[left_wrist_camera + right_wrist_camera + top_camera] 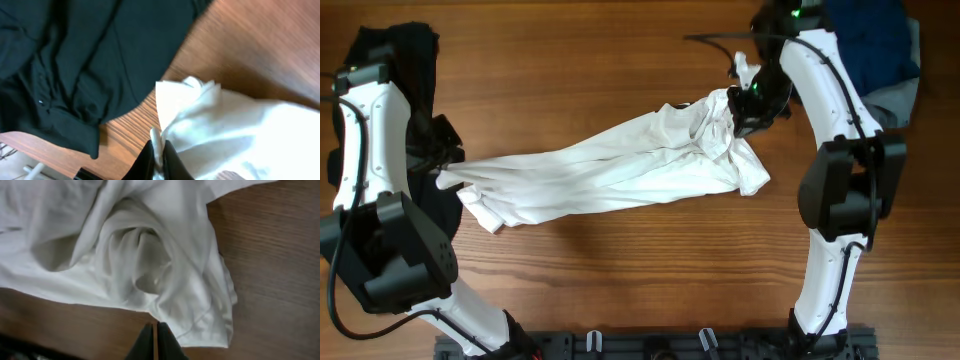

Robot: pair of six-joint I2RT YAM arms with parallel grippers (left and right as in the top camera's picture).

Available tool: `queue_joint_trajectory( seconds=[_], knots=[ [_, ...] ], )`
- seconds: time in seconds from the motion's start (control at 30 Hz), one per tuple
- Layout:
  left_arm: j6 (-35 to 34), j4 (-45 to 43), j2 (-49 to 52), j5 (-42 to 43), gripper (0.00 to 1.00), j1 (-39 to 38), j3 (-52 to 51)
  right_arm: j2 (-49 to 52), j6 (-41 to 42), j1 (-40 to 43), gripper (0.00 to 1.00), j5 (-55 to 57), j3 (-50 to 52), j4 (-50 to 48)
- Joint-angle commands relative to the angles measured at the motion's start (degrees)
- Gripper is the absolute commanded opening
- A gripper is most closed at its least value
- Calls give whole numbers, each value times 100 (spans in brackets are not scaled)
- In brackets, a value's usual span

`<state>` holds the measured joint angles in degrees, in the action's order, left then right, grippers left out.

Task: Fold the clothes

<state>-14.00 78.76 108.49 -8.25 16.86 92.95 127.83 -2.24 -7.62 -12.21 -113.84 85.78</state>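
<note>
The white shirt (610,170) lies stretched and bunched across the middle of the wooden table, running from left to right. My left gripper (442,180) is shut on the shirt's left end. In the left wrist view a fold of white fabric (240,135) is pinched between the jaws (159,157). My right gripper (752,100) is over the shirt's crumpled right end. In the right wrist view its jaws (155,332) are shut at the hem of the shirt (125,245), with no fabric seen between them. No label or stripe print shows.
A long black garment (415,50) lies at the far left beside the left arm and fills the upper left of the left wrist view (90,50). A dark-blue garment (870,40) and a lighter one (898,98) sit at the back right.
</note>
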Motion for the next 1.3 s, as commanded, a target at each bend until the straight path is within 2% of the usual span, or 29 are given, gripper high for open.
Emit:
queue_joint_trajectory(
  seconds=[0.0,0.03,0.2,0.33,0.43,0.5,0.6,0.8,0.97,1.07,1.27],
  knots=[
    [33,-81,4,326,34,-256,-319,-101,-177,-24,4,-151,92,-260],
    [33,-98,4,404,41,-330,-369,-120,-243,-24,5,-205,92,-330],
    [28,136,4,721,51,-651,-415,-120,-229,-22,6,-214,92,-708],
    [-164,92,4,743,57,-734,-1060,-120,-243,-24,14,-461,92,-1008],
    [-190,-332,4,892,65,-656,-1716,-120,-306,-24,30,-461,92,-1016],
    [-186,-970,-7,1152,70,-570,-2144,-120,-363,-24,43,-461,92,-1025],
    [-184,-1694,-7,1255,76,-590,-2446,-120,-315,-24,50,-459,92,-1078],
    [-186,-2889,-7,1335,79,-570,-2927,-118,107,-24,51,-437,92,-1075],
    [37,-3274,-26,1386,81,-566,-2935,-118,243,-24,52,-442,92,-1073],
    [463,-3751,2,2011,80,-723,-2935,-118,243,-24,52,-439,92,-1071],
    [463,-5031,7,1639,87,-844,-2935,-118,223,-24,53,-437,92,-1134]
  ],
)
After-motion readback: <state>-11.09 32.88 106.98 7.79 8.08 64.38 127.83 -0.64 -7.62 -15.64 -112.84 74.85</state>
